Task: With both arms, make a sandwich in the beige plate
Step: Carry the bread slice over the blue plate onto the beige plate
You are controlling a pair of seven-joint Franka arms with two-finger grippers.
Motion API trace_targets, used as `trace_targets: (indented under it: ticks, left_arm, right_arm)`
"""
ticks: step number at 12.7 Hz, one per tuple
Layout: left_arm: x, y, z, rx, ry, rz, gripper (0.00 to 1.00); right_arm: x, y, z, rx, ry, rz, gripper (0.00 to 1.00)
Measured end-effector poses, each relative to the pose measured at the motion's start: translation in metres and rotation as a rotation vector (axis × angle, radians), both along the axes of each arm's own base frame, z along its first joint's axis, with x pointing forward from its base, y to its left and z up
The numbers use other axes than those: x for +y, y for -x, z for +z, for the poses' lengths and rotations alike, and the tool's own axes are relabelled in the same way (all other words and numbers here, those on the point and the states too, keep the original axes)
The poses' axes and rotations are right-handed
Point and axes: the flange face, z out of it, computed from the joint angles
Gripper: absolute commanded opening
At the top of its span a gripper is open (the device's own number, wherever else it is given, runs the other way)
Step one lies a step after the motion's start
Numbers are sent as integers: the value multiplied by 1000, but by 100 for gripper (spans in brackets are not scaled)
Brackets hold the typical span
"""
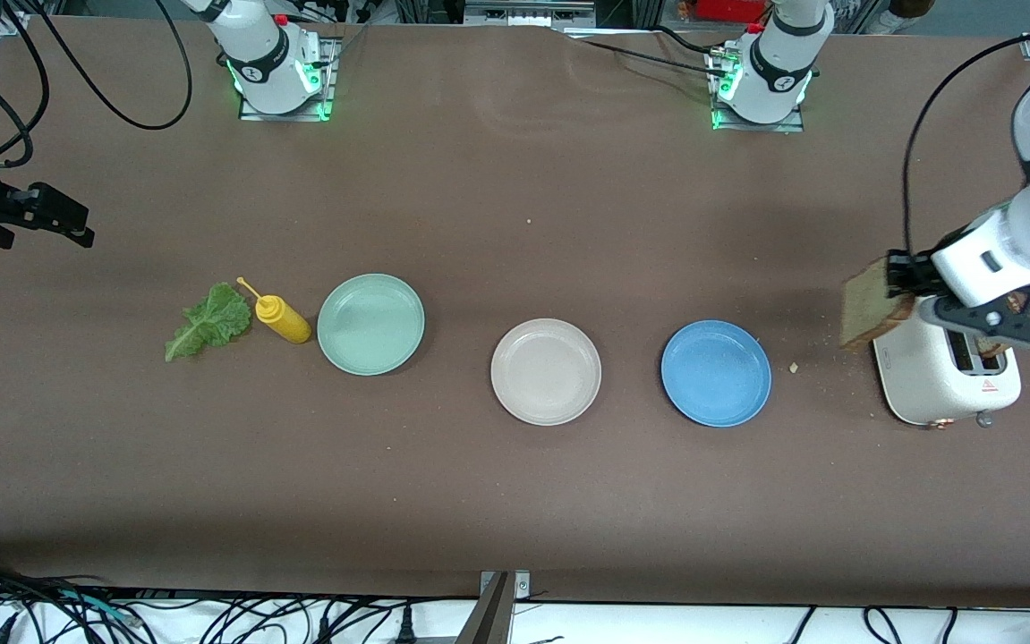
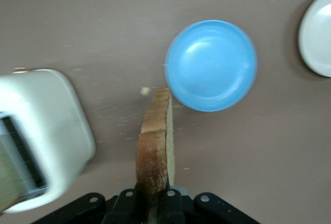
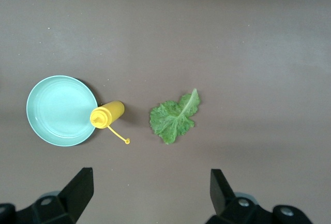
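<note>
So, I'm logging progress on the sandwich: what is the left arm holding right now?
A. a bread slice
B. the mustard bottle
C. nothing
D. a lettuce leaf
A: the left gripper has its jaws shut on a bread slice up beside the toaster, while the lettuce and the bottle lie on the table.

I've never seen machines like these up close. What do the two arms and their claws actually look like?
Both arms are glossy white tubes with dark grey joints, standing on metal base plates lit by green lights, with red buttons and black cables trailing off. The left claw is black with two flat fingers on a white wrist carrying a black bracket. The right claw is black too, its two fingers blunt, wedge-shaped prongs.
</note>
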Motion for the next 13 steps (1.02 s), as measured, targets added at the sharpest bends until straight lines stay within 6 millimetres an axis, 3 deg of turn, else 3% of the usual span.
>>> trace_targets:
  ticks: [7, 13]
  left_arm:
    - [-135, -12, -74, 187, 529, 46, 0]
    - [-239, -36, -176, 145, 787, 126, 0]
  right_arm:
    - [0, 0, 0, 0, 0, 0, 100]
    - [0, 0, -1, 1, 0, 0, 100]
